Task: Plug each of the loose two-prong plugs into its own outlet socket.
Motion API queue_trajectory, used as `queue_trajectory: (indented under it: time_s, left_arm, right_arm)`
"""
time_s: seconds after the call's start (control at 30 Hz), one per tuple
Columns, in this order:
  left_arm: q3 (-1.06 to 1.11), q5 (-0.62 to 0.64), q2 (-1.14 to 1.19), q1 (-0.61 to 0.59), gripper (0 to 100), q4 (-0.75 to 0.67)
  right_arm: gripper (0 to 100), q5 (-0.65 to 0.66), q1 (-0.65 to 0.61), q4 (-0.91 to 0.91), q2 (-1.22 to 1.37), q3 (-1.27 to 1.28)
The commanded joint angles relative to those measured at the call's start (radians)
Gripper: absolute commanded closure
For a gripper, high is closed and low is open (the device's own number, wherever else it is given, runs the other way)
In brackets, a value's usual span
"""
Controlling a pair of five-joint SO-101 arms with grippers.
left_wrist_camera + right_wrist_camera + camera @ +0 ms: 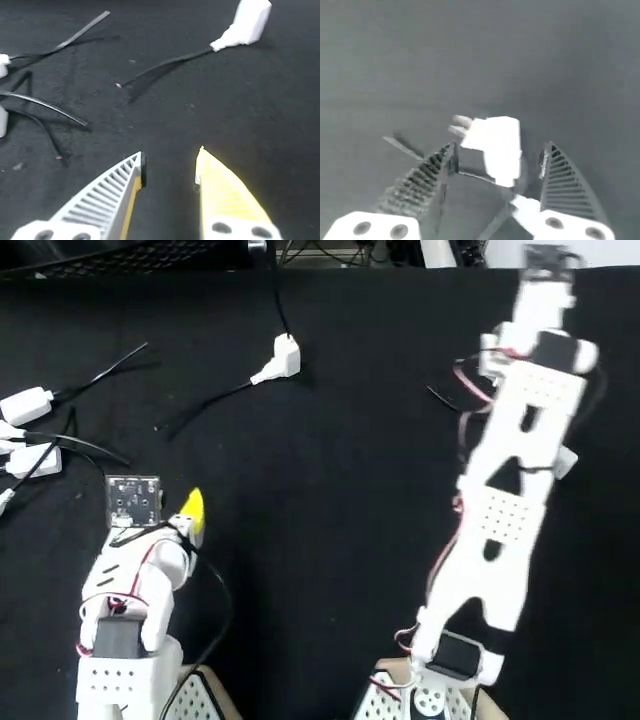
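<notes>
DESK TRIAL: On the black desk (330, 540), the right fingers (565, 180) stand well apart on either side of a white plug (495, 145) out at 1 o'clock. Its two prongs (461, 122) jut from one end, and neither finger visibly touches it. At 9 o'clock the left fingers (220, 192) are also spread and hold nothing. They point toward a second plug (280, 358), which lies at 11 o'clock on its black cable (205, 405). More white fittings (28, 403) sit at 9 o'clock, and it cannot be told whether they are plugs or sockets.

The risk seems to lie in the right arm's grasp. The plug sits nearer one finger than the other, so that finger would likely touch first and twist or push the plug aside instead of clamping it. A skewed hold would leave the prongs misaligned with any socket. The cable trailing beneath could also get pinched in with the plug. No plug appears seated yet.
</notes>
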Motion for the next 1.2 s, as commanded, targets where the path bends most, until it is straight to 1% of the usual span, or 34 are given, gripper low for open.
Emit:
queue_trajectory:
  time_s: [0.0, 0.13, 0.27, 0.33, 0.5, 0.57, 0.8, 0.97, 1.03, 1.17]
  left_arm:
    - [0.015, 0.006, 0.0, 0.064, 81, 0.011]
    - [0.015, 0.006, 0.0, 0.082, 81, 0.011]
    - [0.015, 0.006, 0.0, 0.11, 81, 0.011]
    - [0.015, 0.006, 0.0, 0.113, 81, 0.011]
    - [0.015, 0.008, 0.0, 0.113, 81, 0.011]
    - [0.015, 0.008, 0.0, 0.113, 81, 0.011]
    - [0.015, 0.009, 0.0, 0.113, 81, 0.011]
    - [0.015, 0.009, 0.0, 0.113, 81, 0.011]
    - [0.015, 0.011, 0.0, 0.113, 81, 0.011]
    - [0.015, 0.011, 0.0, 0.113, 81, 0.011]
  right_arm:
    - [74.7, 0.066, 0.104, 0.012, -0.065, -0.048]
    - [74.7, 0.15, 0.169, 0.092, -0.064, -0.048]
    - [74.7, 0.212, 0.193, 0.192, -0.028, -0.047]
    - [74.7, 0.279, 0.206, 0.193, 0.007, -0.047]
    - [74.7, 0.539, 0.227, 0.193, 0.068, -0.047]
    - [74.8, 0.609, 0.227, 0.193, 0.085, -0.047]
    - [74.8, 0.798, 0.209, 0.193, 0.156, -0.031]
    - [75.4, 0.882, 0.198, 0.193, 0.173, 0.058]
    - [79.6, 0.902, 0.192, 0.193, 0.173, 0.114]
    - [93.9, 0.908, 0.175, 0.19, 0.173, 0.191]
